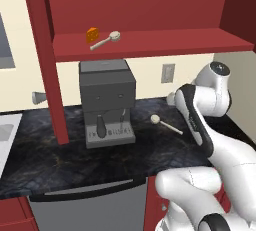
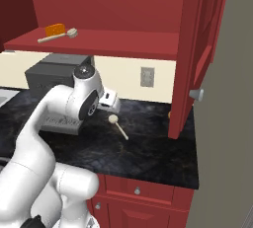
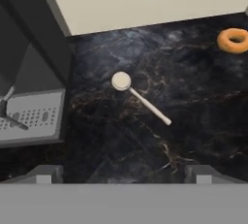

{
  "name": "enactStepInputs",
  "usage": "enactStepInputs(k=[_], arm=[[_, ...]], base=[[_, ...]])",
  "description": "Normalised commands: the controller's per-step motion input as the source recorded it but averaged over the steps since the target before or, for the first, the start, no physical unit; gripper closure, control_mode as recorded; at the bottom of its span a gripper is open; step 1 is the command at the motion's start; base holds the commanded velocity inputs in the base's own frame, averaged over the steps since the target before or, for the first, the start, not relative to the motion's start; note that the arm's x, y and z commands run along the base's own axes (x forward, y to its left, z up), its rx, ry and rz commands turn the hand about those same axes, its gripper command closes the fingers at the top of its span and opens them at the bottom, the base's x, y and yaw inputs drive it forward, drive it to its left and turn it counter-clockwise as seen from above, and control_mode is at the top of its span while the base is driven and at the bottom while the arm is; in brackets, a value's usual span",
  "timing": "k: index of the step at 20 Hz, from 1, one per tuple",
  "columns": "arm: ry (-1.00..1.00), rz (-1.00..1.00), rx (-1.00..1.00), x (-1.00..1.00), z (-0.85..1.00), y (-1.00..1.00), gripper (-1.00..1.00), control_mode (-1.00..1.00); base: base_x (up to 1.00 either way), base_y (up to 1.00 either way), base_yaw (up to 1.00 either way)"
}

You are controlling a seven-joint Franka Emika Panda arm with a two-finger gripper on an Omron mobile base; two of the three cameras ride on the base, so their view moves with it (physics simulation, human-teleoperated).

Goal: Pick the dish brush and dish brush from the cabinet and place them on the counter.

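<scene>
**One brush on counter, one on shelf, hand wide and empty**

From my remote seat: gripper hangs above the counter, jaws spread wide w/ nothing between them. In hand view the two finger tips sit far apart at the bottom, black stone showing in the gap.

Dish brush on the counter lies flat, round head toward the back wall, handle running away from it at a slant. It's apart from the gripper, not touched. Same brush in left base view is just right of the coffee machine, and in right base view just beyond the arm's wrist.

Second dish brush is up on the red shelf of the cabinet, lying flat, head to the right in left base view, handle end just beside a small orange block. Can't tell if they touch. Right base view shows the pair near the shelf's left end, block behind the handle.

Cabinet door stands open at right, silver knob facing out.

Also on counter: an orange ring-shaped item, doughnut-like, near the wall, well apart from the brush. Wall outlet above the counter behind it all.
</scene>
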Motion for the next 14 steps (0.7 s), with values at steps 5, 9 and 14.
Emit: enactStepInputs(k=[5,9,14], arm=[[-0.09,-0.1,0.0,-0.31,0.54,0.26,-1.0,-1.0],[-0.08,-0.17,0.0,-0.23,0.47,0.39,-1.0,-1.0],[-0.09,-0.17,0.0,-0.28,0.42,0.35,-1.0,-1.0]], base=[[0.0,0.0,0.0],[0.0,0.0,0.0],[0.0,0.0,0.0]])
